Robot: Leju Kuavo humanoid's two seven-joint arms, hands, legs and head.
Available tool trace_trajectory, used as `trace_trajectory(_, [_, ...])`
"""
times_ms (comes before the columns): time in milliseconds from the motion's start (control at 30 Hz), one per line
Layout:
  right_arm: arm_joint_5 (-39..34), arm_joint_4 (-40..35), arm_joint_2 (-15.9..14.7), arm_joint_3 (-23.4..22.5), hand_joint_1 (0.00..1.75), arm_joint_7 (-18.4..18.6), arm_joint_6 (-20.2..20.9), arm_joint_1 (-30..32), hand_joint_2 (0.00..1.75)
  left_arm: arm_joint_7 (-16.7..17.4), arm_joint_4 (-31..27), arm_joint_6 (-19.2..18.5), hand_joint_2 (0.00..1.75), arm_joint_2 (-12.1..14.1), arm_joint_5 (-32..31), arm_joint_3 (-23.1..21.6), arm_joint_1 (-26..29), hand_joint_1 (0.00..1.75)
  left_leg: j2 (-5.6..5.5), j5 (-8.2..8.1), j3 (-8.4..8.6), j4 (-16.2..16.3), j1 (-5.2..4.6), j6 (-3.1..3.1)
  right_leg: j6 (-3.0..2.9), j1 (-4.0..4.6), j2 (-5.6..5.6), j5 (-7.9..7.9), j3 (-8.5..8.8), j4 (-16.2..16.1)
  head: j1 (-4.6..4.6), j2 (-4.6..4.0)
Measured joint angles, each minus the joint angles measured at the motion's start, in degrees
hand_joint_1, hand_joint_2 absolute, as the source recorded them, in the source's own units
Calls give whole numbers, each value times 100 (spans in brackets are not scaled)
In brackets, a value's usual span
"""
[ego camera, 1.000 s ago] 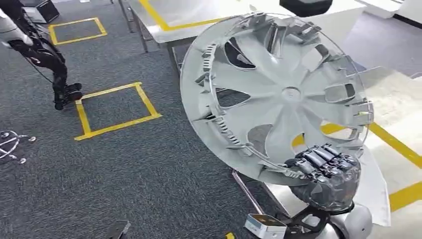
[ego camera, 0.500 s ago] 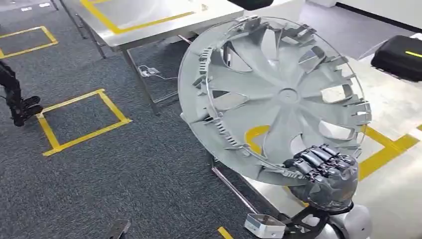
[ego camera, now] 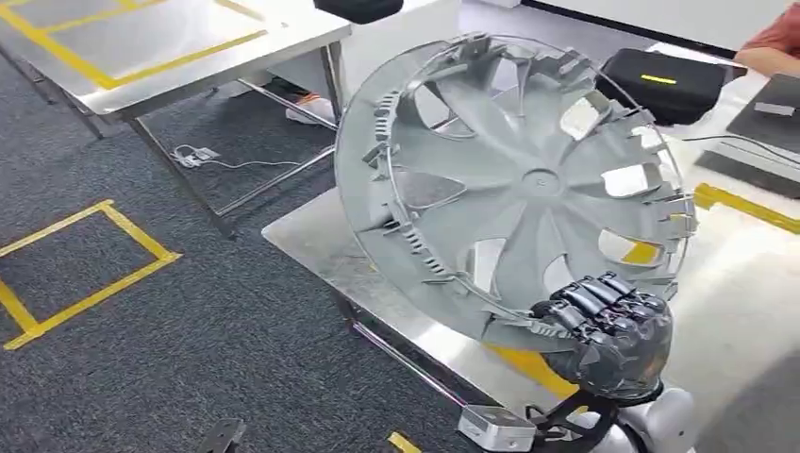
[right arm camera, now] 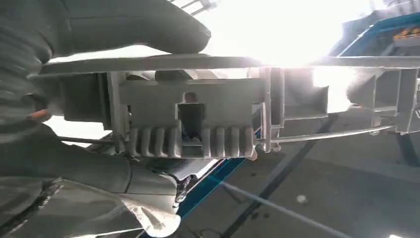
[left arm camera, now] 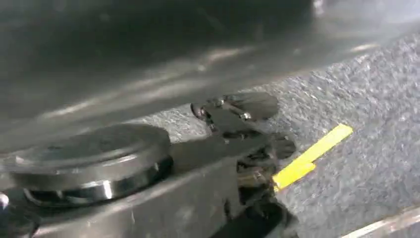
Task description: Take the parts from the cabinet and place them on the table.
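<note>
1. Left hand: not made out in the blurred left wrist view, so state of its fingers cannot be told; grey carpet (left arm camera: 376, 163) and a strip of yellow tape (left arm camera: 312, 156) seen there.
2. On the left in the head view: yellow tape square (ego camera: 85, 274) on the carpet (ego camera: 189, 340), a steel table (ego camera: 179, 47) with yellow lines behind it, a cable (ego camera: 203, 156) lying on the floor under that table.
3. Right arm raised from below, right hand (ego camera: 604, 330) low in the head view, dark fingers (ego camera: 590, 302) curled closed over the lower rim of the hubcap (ego camera: 514, 179).
4. Hubcap held upright and a little tilted, inner side with ribs and clips facing the camera, above the near table (ego camera: 330, 250).
5. In the right wrist view: thumb (right arm camera: 129, 25) pressing on the rim, a ribbed clip of the hubcap (right arm camera: 190, 121) just beside the hand (right arm camera: 64, 124).
6. Further right: black case (ego camera: 670, 80) on the far side of the table, yellow tape line (ego camera: 745, 203) near it, a person's arm (ego camera: 774, 47) at the top corner.
</note>
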Motion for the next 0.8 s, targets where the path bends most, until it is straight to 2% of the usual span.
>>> trace_trajectory(67, [11, 2, -4, 2, 175, 2, 0, 19, 175, 5, 0, 0, 0, -9, 0, 0, 0, 0, 113, 11, 6, -20, -18, 11, 70, -31, 139, 43, -24, -43, 7, 0])
trace_trajectory(100, [15, 0, -13, 2, 175, 7, 0, 21, 175, 5, 0, 0, 0, -24, 0, 0, -10, 0, 247, 81, 30, -150, 77, 45, 93, -21, 146, 12, -74, -2, 13, 0])
trace_trajectory(133, [20, -2, -20, 2, 175, 13, 0, 30, 175, 5, 0, 0, 0, -13, 4, 4, -24, 0, 309, 97, 48, -175, 45, 56, 100, 32, -202, -97, -167, 121, 22, 0])
trace_trajectory(167, [24, 0, -31, 2, 175, 15, 0, 6, 175, 5, 0, -2, 0, -20, 4, 2, -26, 0, 394, 107, 48, -187, 40, 71, 119, 35, -465, -318, -330, 463, 94, 0])
trace_trajectory(200, [33, 0, -31, 5, 175, 15, 0, -16, 175, 5, 0, -9, 0, -24, 4, 4, -13, 0, 484, 106, 40, -184, 28, 71, 139, 30, -597, -523, -529, 900, 90, 0])
trace_trajectory(233, [37, 2, -35, 9, 175, 13, -2, -12, 175, 9, 2, -13, 0, -24, 4, 7, 8, 0, 581, 100, 39, -182, 20, 76, 156, 22, -663, -703, -727, 1334, 92, 0])
trace_trajectory(267, [42, 7, -48, 13, 175, 13, 0, -7, 175, 11, 2, -13, 0, -20, 4, 11, 27, 0, 684, 93, 36, -180, 19, 76, 179, 10, -688, -798, -881, 1666, 90, 0])
trace_trajectory(300, [42, 13, -59, 18, 175, 15, 0, -3, 175, 11, 2, -13, 0, -17, 4, 13, 29, 0, 777, 87, 38, -179, 19, 71, 196, 2, -706, -723, -885, 1690, 94, 0])
trace_trajectory(333, [40, 15, -68, 18, 175, 24, 0, -1, 175, 11, 2, -15, 0, -20, 4, 15, 21, 0, 847, 81, 43, -179, 20, 62, 206, -4, -730, -549, -742, 1452, 94, 0])
trace_trajectory(367, [40, 15, -77, 20, 175, 33, 0, -3, 175, 11, 2, -20, 0, -20, 4, 15, 12, 0, 915, 69, 52, -173, 23, 47, 204, -7, -783, -305, -463, 955, 92, 0])
trace_trajectory(400, [37, 15, -77, 24, 175, 35, 0, -3, 175, 11, 2, -26, 0, -24, 9, 15, 7, 0, 971, 49, 69, -165, 26, 25, 200, -3, -914, -90, -129, 380, 94, 0])
trace_trajectory(433, [33, 15, -79, 24, 175, 53, 0, -16, 175, 11, 2, -31, 0, -24, 13, 15, 7, 0, 1025, 28, 91, -150, 19, -8, 199, 17, -1166, -91, 96, -66, 94, 0])
trace_trajectory(467, [31, 15, -79, 33, 175, 59, 0, -27, 175, 11, 2, -33, 0, -20, 17, 18, 8, 0, 1059, -6, 78, -119, -36, -45, 126, 51, -1214, -119, 183, -119, 90, 0])
trace_trajectory(500, [31, 15, -81, 35, 175, 70, 0, -24, 175, 11, 2, -35, 0, -17, 17, 18, 8, 0, 1101, -5, 92, -118, -44, -60, 83, 52, -1111, -109, 167, -105, 74, 0])
trace_trajectory(567, [31, 15, -87, 35, 175, 96, 0, -14, 175, 11, 2, -35, 0, -20, 20, 22, 6, 0, 1222, -11, 123, -120, -34, -96, 33, 69, -994, -112, 135, -85, 83, 0])
trace_trajectory(600, [33, 13, -90, 37, 175, 103, 0, -13, 175, 11, 2, -35, 0, -20, 26, 24, -1, 0, 1229, -48, 132, -110, -22, -142, -12, 38, -932, -84, 149, -109, 81, 0])
trace_trajectory(633, [31, 13, -92, 41, 175, 103, 0, -10, 175, 11, 2, -35, 0, -20, 37, 24, -8, 0, 958, -146, 105, -14, 0, -186, -33, 19, -881, -72, 148, -112, 64, 0])
trace_trajectory(667, [31, 13, -94, 46, 175, 107, 0, -22, 175, 11, 2, -37, 0, -20, 42, 24, -6, 0, 729, -370, -22, 316, 20, -202, -64, 11, -825, -65, 148, -110, 57, 0])
trace_trajectory(700, [31, 15, -94, 57, 175, 109, 0, -27, 175, 11, 2, -37, 0, -20, 53, 24, 7, 0, 641, -624, -236, 806, 28, -211, -83, 11, -757, -61, 147, -110, 53, 0])
trace_trajectory(733, [31, 13, -96, 61, 175, 109, 0, -25, 175, 11, 2, -37, 0, -17, 55, 24, 23, 0, 616, -829, -465, 1305, 28, -218, -93, 16, -679, -60, 144, -107, 53, 0])
trace_trajectory(767, [31, 15, -96, 70, 175, 109, 0, -21, 175, 11, 2, -37, 0, -17, 57, 24, 41, 0, 609, -934, -659, 1694, 27, -216, -94, 21, -594, -59, 142, -100, 53, 0])
trace_trajectory(800, [31, 15, -98, 81, 175, 109, 0, -19, 175, 11, 4, -37, 0, -17, 59, 26, 49, 0, 605, -907, -732, 1803, 26, -207, -94, 26, -510, -59, 144, -97, 55, 0])
